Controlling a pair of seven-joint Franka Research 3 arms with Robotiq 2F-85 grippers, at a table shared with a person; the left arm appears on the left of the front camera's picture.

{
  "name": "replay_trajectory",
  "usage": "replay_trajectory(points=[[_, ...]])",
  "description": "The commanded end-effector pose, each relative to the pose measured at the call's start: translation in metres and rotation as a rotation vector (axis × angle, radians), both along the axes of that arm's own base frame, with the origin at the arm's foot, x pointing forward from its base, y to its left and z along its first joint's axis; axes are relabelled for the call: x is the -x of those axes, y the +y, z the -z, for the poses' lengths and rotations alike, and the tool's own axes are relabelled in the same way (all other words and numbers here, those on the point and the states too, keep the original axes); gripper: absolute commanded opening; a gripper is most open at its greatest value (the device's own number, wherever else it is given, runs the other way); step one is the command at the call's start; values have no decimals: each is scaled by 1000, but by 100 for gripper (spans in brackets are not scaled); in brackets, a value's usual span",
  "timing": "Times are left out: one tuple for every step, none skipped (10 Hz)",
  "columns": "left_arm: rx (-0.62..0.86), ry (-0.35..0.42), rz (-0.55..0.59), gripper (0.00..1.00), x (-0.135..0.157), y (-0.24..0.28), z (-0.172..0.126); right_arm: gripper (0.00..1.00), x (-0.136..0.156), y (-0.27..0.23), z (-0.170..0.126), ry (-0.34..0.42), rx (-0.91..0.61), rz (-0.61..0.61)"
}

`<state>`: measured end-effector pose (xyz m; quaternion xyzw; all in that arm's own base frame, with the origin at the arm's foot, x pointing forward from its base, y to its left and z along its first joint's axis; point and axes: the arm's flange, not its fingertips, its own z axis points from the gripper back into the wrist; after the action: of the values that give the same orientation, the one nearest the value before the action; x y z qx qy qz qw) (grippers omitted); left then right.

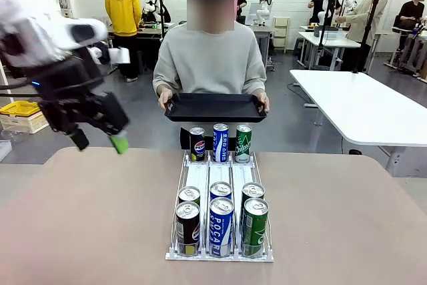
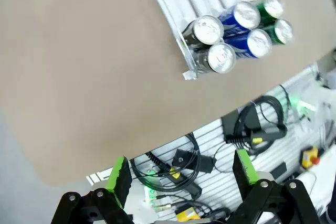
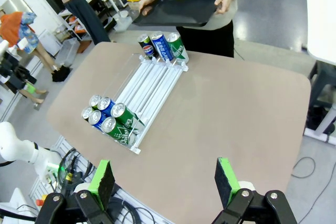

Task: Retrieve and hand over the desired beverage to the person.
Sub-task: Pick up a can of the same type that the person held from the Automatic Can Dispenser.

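A white three-lane rack (image 1: 220, 177) lies mid-table with beverage cans at both ends. At its far end stand a black Pepsi can (image 1: 197, 143), a blue can (image 1: 221, 141) and a green can (image 1: 243, 142). Several more cans (image 1: 221, 221) crowd the near end. The person (image 1: 210, 58) in a grey sweatshirt stands across the table holding a black tray (image 1: 215, 107). My left gripper (image 1: 99, 141) hangs open above the table's far left, apart from the cans; in its wrist view my left gripper (image 2: 182, 170) sees the near cans (image 2: 236, 27). My right gripper (image 3: 164, 182) is open, high above the table's edge.
The brown table (image 1: 80, 218) has bare room on both sides of the rack. A white table (image 1: 363, 105) stands at the right and a yellow crate (image 1: 20, 108) on the floor at the left. Cables (image 2: 178, 163) hang below the table's near edge.
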<state>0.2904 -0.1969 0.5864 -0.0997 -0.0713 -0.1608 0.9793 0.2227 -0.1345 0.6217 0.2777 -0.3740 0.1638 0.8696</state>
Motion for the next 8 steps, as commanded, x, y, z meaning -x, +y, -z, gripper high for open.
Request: replay_trajectory(points=[[-64,19,-157,100,-15,-28,9,100,-3,0,1,-11,-13,-12],[-72,52,-211,100,-24,-47,23,100,-3,0,1,-11,-13,-12],[-44,92,-253,100,-35,-57,33,100,-3,0,1,-11,-13,-12],[-6,152,-263,100,-42,-63,40,100,-3,0,1,-11,-13,-12],[15,161,-270,100,-48,-62,44,100,-3,0,1,-11,-13,-12],[-53,103,-240,100,-30,-53,44,100,-3,0,1,-11,-13,-12],[-53,103,-240,100,-30,-53,44,100,-3,0,1,-11,-13,-12],[-53,103,-240,100,-30,-53,44,100,-3,0,1,-11,-13,-12]])
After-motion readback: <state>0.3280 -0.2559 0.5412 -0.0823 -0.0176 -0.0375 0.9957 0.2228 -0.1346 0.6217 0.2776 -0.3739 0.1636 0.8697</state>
